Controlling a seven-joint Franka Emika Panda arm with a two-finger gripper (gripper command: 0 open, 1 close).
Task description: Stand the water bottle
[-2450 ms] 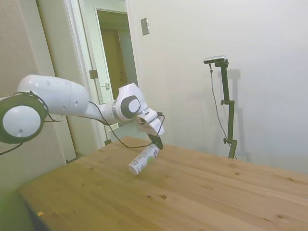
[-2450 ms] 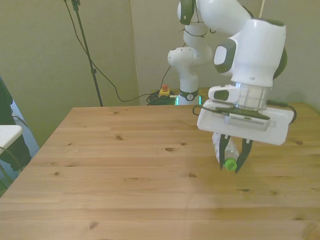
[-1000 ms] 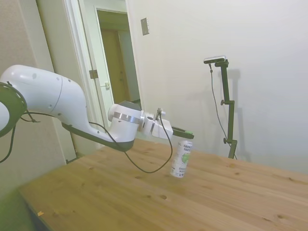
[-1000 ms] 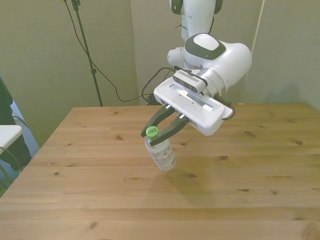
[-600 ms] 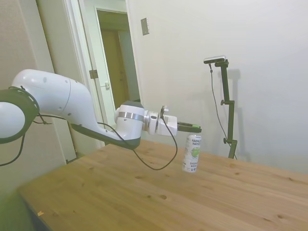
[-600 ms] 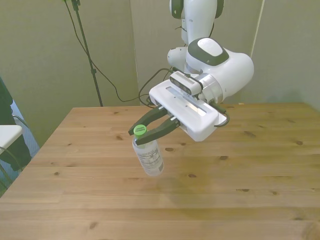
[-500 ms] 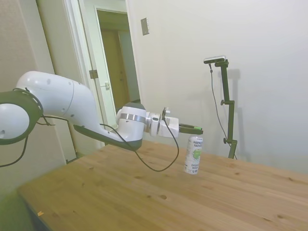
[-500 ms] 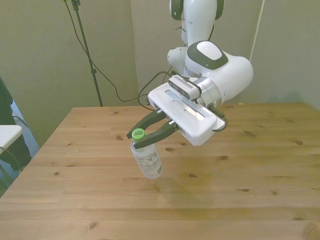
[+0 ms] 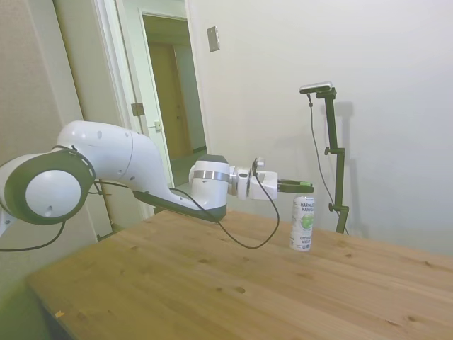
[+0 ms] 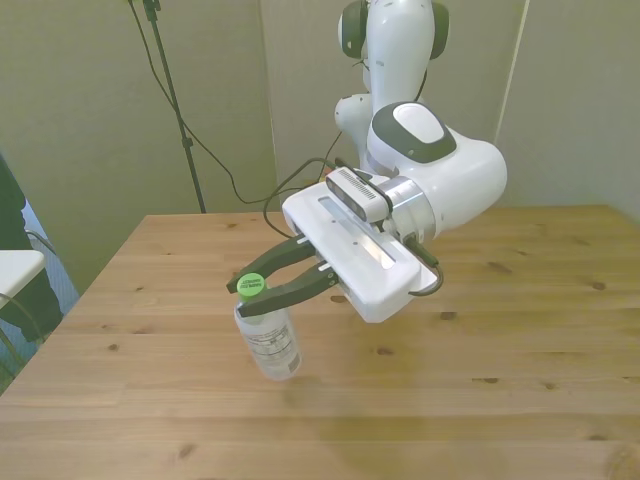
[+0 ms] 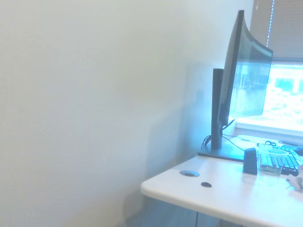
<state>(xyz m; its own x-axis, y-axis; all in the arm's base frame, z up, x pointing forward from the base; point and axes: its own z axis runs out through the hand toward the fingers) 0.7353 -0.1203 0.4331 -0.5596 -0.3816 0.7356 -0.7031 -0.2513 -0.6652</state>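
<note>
My tool [image 10: 262, 284] is clenched on the neck of the water bottle [image 9: 303, 224], just under its green cap [image 10: 250, 283], with my arm stretched out level from the side view's left. The bottle is upright now, cap on top and label facing the side camera, so the turning part of the job looks done to me. What I cannot settle is whether its base is on the wooden counter [image 9: 212, 297]: in the side view the bottom sits at or just above the boards, and in the front view the bottle [image 10: 266, 340] hangs a little tilted below my fingers, toward the front view's left of the counter. Left to do, as I judge it: seat it flat, let go, and draw back without tipping it. The wrist view shows only a wall and a distant desk with a monitor [image 11: 241, 85].
</note>
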